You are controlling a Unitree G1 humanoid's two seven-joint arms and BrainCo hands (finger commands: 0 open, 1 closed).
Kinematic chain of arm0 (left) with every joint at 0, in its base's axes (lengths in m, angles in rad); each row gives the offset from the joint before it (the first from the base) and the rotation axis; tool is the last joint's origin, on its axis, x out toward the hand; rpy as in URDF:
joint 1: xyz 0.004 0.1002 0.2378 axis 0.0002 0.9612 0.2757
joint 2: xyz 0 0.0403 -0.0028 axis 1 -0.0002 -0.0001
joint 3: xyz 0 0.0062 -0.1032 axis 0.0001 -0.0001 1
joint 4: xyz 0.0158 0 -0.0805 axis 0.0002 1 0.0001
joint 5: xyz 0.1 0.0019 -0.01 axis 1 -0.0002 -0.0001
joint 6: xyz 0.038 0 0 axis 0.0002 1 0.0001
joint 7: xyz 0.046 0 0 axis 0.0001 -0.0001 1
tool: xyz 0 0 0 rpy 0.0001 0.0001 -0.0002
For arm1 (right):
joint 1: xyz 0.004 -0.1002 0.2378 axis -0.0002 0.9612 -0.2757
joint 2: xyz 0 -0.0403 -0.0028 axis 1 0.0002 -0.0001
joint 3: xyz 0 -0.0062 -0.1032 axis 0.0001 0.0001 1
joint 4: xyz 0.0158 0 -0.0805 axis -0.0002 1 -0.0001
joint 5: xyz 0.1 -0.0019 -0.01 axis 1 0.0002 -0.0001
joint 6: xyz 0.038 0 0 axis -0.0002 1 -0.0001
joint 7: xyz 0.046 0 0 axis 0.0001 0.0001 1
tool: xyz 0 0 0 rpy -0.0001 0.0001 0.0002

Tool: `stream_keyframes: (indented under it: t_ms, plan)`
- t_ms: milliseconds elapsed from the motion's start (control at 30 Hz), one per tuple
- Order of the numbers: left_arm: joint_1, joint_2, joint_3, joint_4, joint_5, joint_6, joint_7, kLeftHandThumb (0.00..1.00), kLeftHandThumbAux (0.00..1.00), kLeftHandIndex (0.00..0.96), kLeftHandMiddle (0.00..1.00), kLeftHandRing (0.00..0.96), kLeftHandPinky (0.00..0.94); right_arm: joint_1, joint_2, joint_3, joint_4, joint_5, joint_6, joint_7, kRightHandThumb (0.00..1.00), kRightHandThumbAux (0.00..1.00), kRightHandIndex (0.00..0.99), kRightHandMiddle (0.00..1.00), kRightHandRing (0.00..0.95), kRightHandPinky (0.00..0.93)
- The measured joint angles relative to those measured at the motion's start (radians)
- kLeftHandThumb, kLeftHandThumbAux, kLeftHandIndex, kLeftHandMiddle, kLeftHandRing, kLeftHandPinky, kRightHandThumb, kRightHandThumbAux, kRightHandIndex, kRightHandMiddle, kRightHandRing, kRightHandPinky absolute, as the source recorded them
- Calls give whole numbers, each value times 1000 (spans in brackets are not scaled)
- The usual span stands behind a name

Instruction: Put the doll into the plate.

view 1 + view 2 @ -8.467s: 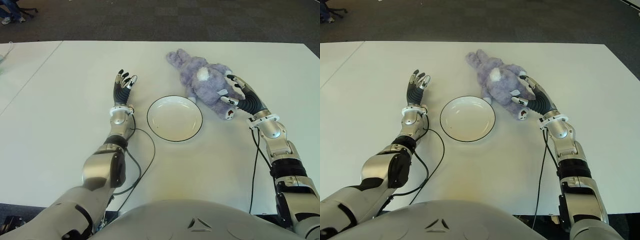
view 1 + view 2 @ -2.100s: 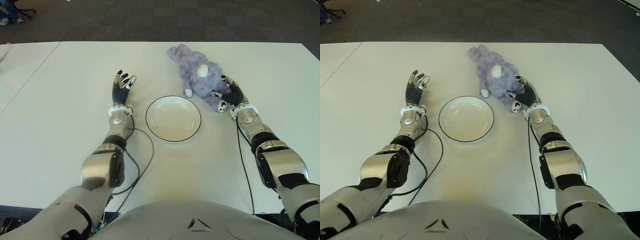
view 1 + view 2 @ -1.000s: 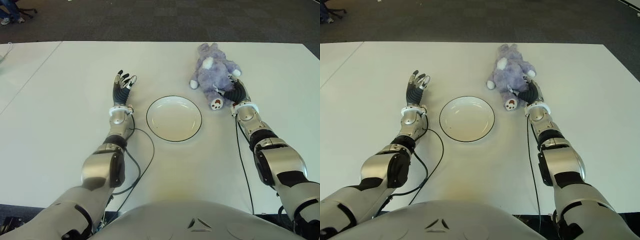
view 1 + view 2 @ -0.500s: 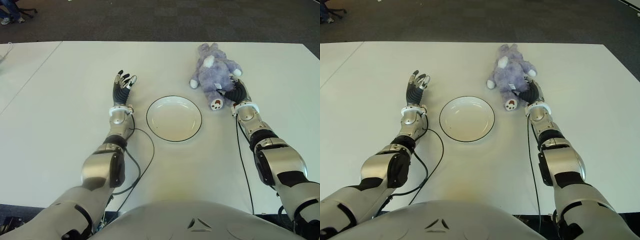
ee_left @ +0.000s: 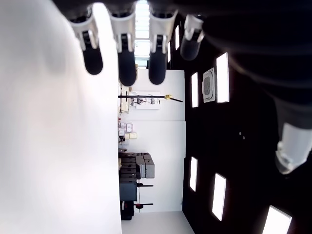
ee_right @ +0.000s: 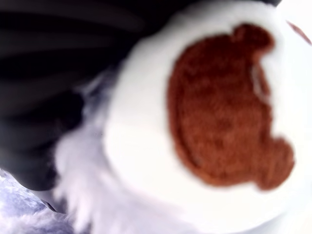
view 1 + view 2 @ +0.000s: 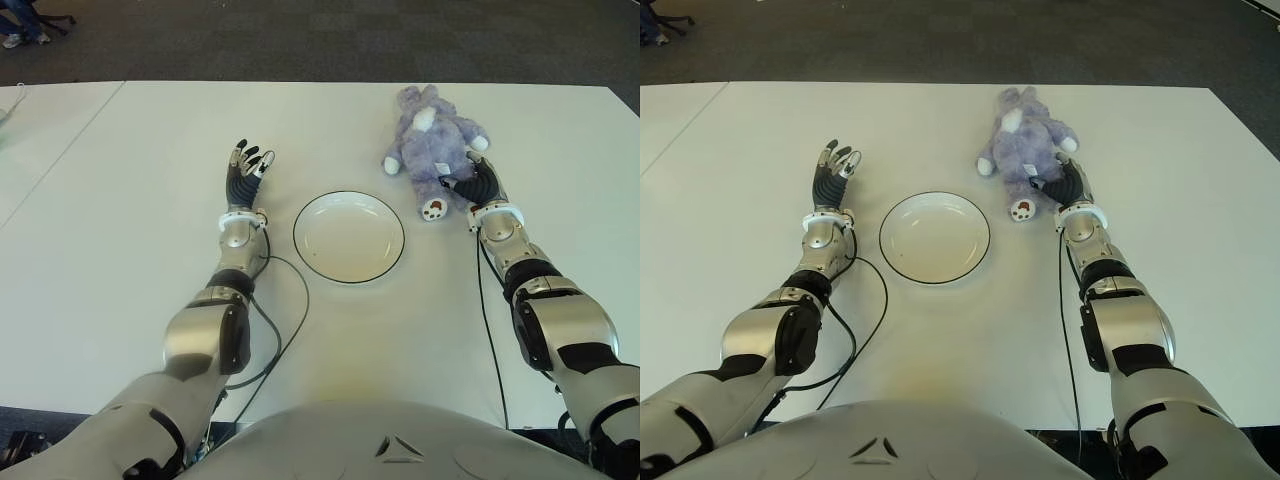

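The doll point(image 7: 432, 140), a purple plush with white paws, lies on the white table point(image 7: 150, 130) behind and to the right of the plate. My right hand point(image 7: 478, 187) sits at its near end, fingers curled on a leg. The right wrist view is filled by the doll's white foot point(image 6: 219, 131) with its brown paw print, dark fingers point(image 6: 44, 112) wrapped beside it. The white plate point(image 7: 330, 250) with a dark rim holds nothing. Left of the plate my left hand point(image 7: 245, 170) shows with fingers point(image 5: 122, 53) spread and holding nothing.
Black cables trail along the table from my left arm point(image 7: 290, 320) and my right arm point(image 7: 485, 310). A second table adjoins at the left across a seam point(image 7: 70, 140). Dark carpet point(image 7: 300, 40) lies beyond the far edge.
The doll has swung from lying slantwise behind the plate to farther right, its head now pointing away. My right hand closed on its leg and drifted slightly left. The left hand stayed put.
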Motion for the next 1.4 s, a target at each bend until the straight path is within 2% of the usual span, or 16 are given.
stream_keyframes:
  t_ms: [333, 500, 733, 1033, 1400]
  plan:
    - [1, 1, 1, 0, 0, -7, 0, 0, 517, 105, 192, 194, 183, 48, -42, 2, -89, -24, -76, -86, 699, 718, 439, 861, 864, 842]
    - [1, 2, 0, 0, 1, -8, 0, 0, 518, 104, 191, 191, 170, 79, -58, -1, -208, -27, -132, -110, 697, 719, 439, 867, 869, 856]
    - [1, 2, -1, 0, 1, -7, 0, 0, 525, 102, 187, 186, 166, 88, -63, -5, -316, -26, -208, -124, 697, 720, 438, 877, 875, 856]
    - [1, 2, 0, 0, 1, -7, 0, 0, 533, 109, 189, 188, 171, 99, -66, -8, -364, -28, -278, -130, 695, 721, 437, 879, 879, 856]
    - [1, 1, 3, 0, 0, -7, 0, 0, 526, 94, 181, 184, 170, 115, -80, -14, -379, -31, -292, -129, 695, 721, 437, 877, 878, 849]
